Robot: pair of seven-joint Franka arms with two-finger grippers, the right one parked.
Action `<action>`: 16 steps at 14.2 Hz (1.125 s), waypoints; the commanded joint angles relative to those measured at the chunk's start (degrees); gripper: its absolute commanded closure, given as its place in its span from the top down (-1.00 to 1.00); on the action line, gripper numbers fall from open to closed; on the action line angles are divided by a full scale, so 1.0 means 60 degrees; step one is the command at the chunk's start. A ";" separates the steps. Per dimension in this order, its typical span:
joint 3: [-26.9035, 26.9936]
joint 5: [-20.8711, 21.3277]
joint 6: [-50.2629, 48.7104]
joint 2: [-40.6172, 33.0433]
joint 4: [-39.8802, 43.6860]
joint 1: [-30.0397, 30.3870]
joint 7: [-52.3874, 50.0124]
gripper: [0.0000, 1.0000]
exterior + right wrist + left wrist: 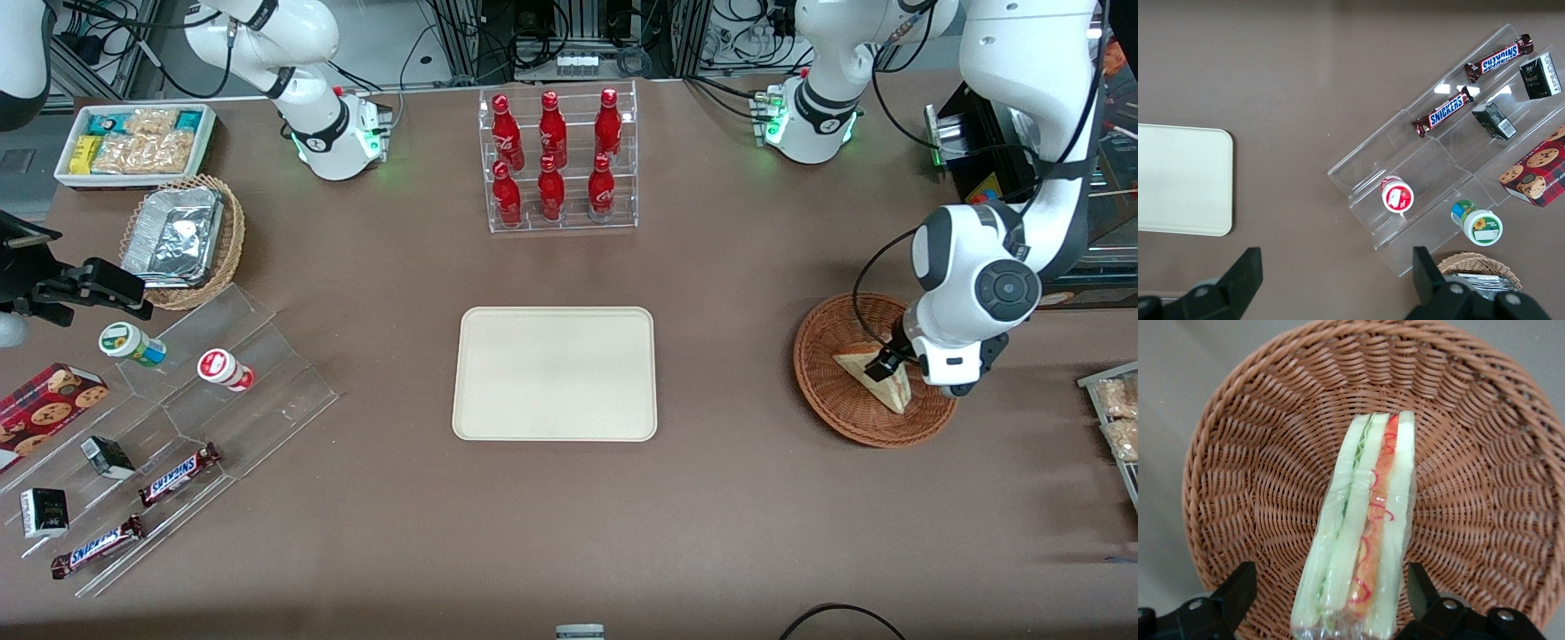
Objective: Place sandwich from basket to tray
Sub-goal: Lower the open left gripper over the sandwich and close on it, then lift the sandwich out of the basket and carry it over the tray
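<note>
The sandwich (858,363) (1365,533), a clear-wrapped wedge of white bread with green and red-orange filling, lies in the reddish-brown wicker basket (827,391) (1258,487) toward the working arm's end of the table. My gripper (885,366) (1331,597) is above the basket and stands open. One black finger (1238,590) is above each side of the sandwich's wide end, with a gap between each finger and the wrap. The cream tray (555,373) lies bare at the table's middle, well apart from the basket.
A clear rack of red cola bottles (560,160) stands farther from the front camera than the tray. Toward the parked arm's end are a tan basket with foil containers (182,236), a white snack bin (133,142) and an acrylic display of snacks (178,427). Snack packets (1116,418) lie beside the wicker basket.
</note>
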 commanded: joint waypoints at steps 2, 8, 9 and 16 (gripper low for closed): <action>-0.0002 0.0234 0.0836 0.0594 -0.0024 -0.0010 -0.0164 0.83; -0.0031 0.0234 0.0095 0.0333 0.0458 -0.0155 -0.0076 -0.21; -0.0090 0.0234 -0.0547 0.0172 0.0779 -0.0214 0.0272 -0.25; -0.0251 -0.0029 -0.3030 0.0258 0.3168 -0.1896 0.1917 -0.37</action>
